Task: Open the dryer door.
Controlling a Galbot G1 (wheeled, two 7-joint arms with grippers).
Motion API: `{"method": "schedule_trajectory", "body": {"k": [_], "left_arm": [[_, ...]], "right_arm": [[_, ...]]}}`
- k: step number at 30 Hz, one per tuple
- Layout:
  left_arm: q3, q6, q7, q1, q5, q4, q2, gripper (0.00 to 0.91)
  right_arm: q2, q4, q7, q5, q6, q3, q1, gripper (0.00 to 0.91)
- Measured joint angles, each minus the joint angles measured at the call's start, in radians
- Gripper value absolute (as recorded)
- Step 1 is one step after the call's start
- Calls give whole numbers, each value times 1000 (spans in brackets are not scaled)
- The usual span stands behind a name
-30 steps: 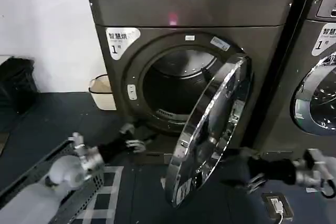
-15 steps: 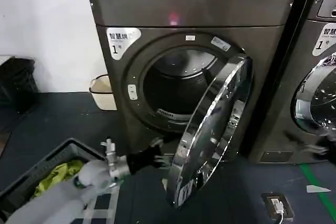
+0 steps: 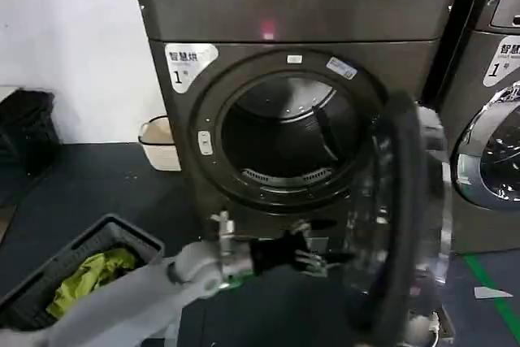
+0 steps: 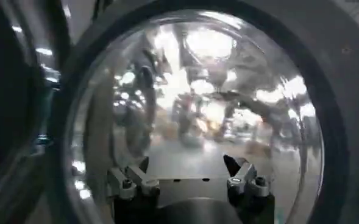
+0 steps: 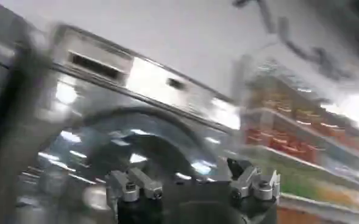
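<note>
My left tool (image 3: 313, 259), fingers spread and holding nothing, sits against the inner side of the dryer door (image 3: 398, 225), swung wide off the dryer (image 3: 296, 14). Pushing on risks straining the hinge. Right tool (image 5: 191, 182) open, empty.

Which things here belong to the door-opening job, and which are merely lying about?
Job: the dryer; the dryer door, swung wide open; the left gripper, open, at the door's inner side.

Lying about: the second machine; the laundry basket with green cloth; the small white bin.
</note>
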State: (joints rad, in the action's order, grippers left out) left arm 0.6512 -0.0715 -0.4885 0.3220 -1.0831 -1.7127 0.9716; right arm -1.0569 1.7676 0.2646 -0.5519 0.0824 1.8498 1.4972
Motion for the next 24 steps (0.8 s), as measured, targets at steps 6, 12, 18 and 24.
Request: {"method": "schedule_trajectory", "body": {"k": [6, 12, 18, 24], "left_arm": [[85, -8, 21, -57, 7, 76, 122, 907], [129, -26, 50, -88, 41, 165, 229, 907], [139, -63, 76, -102, 94, 260, 343, 907], [162, -82, 85, -135, 95, 338, 430, 907]], "right_arm": [[-19, 11, -29, -4, 18, 104, 34, 907], [-26, 40, -43, -3, 24, 160, 60, 907], [-34, 64, -46, -8, 24, 211, 82, 907], [-36, 68, -66, 0, 24, 244, 90, 907]]}}
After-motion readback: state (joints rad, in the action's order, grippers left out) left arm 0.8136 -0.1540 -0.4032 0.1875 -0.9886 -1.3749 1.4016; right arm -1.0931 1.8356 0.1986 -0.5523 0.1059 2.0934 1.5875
